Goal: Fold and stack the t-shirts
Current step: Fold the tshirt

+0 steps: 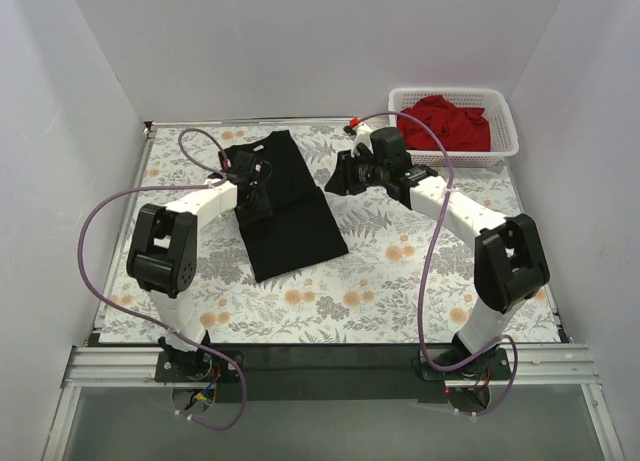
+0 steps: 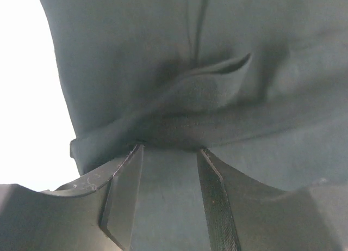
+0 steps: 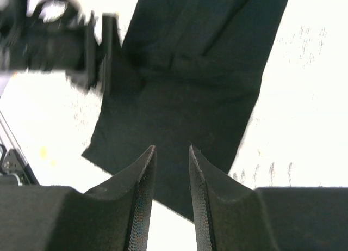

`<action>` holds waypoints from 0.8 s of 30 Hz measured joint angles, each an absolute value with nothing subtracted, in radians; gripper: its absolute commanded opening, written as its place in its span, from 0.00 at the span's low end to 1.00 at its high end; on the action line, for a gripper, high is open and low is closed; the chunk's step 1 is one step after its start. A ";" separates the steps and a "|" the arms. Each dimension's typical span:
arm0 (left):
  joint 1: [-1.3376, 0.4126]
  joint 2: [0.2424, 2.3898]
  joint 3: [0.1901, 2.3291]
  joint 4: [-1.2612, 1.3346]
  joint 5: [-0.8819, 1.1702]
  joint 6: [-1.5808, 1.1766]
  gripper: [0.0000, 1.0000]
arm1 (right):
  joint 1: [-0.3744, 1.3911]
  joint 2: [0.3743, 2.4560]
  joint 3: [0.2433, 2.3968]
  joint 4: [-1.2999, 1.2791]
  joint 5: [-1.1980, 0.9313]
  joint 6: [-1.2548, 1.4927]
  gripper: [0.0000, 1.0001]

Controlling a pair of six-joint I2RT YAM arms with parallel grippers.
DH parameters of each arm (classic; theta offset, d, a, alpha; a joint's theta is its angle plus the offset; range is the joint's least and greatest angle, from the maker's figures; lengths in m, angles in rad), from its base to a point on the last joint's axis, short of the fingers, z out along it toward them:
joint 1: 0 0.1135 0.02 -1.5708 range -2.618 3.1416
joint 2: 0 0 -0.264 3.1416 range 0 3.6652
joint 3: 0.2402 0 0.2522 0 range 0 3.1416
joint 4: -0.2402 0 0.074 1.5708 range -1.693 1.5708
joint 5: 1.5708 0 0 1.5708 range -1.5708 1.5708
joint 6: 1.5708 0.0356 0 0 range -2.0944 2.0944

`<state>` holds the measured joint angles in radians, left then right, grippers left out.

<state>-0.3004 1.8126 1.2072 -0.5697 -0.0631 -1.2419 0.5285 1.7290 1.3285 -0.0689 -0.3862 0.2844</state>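
Note:
The black t-shirt (image 1: 295,221) lies as a long folded strip on the floral table, running from the far middle toward the near side. My left gripper (image 1: 252,193) rests on its left edge. In the left wrist view its jaws (image 2: 170,147) stand apart on the black cloth (image 2: 217,55), with a raised fold of hem just past the fingertips. My right gripper (image 1: 335,178) hovers just right of the shirt. Its jaws (image 3: 172,147) stand narrowly apart and hold nothing, with the black t-shirt (image 3: 190,98) below. The red t-shirt (image 1: 445,121) lies crumpled in the basket.
The white lattice basket (image 1: 505,131) stands at the far right corner of the table. White walls close in the left, back and right sides. The left arm's wrist (image 3: 60,41) shows at the top left of the right wrist view.

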 measured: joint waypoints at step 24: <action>-0.300 1.450 0.911 -0.541 0.075 -1.384 0.36 | 0.529 1.711 1.012 0.117 -0.695 0.372 0.30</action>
<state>-0.3000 1.4498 0.9108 -0.5407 0.0750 -1.3838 0.5285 1.7107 1.0122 0.1173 -0.6952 0.3717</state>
